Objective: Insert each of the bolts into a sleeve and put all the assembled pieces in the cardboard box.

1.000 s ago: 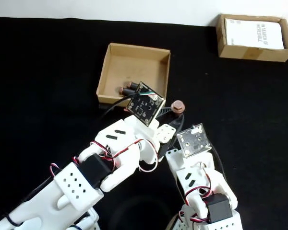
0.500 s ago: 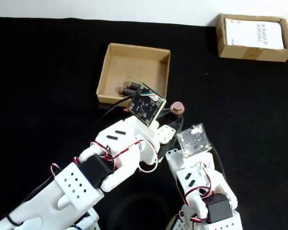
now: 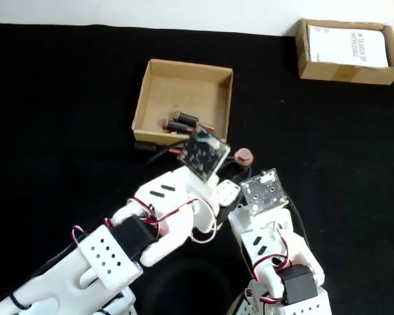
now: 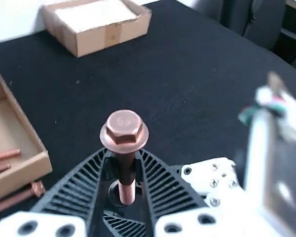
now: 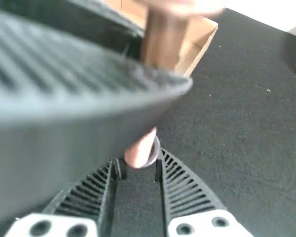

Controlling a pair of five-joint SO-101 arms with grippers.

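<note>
My left gripper (image 4: 123, 159) is shut on a copper bolt (image 4: 124, 132), which stands upright with its hex head above the fingers. In the high view the bolt head (image 3: 243, 155) shows just right of the left arm's wrist. The bolt's tip (image 5: 139, 154) hangs between the fingers of my right gripper (image 5: 137, 170), directly below. That gripper looks shut on a black sleeve (image 4: 114, 189), and the shaft enters the sleeve's mouth. The open cardboard box (image 3: 152, 92) lies beyond the arms and holds a few assembled pieces (image 3: 181, 121).
A second cardboard box (image 3: 349, 71) with white paper inside sits at the far right corner. One more bolt (image 4: 20, 194) lies on the black cloth outside the near wall of the task box. The right arm (image 3: 266, 191) stands close beside the left one.
The left arm has drawn back and down, away from the cardboard box. This brought the bolt lower, over the right gripper. The right arm has stayed in place.
</note>
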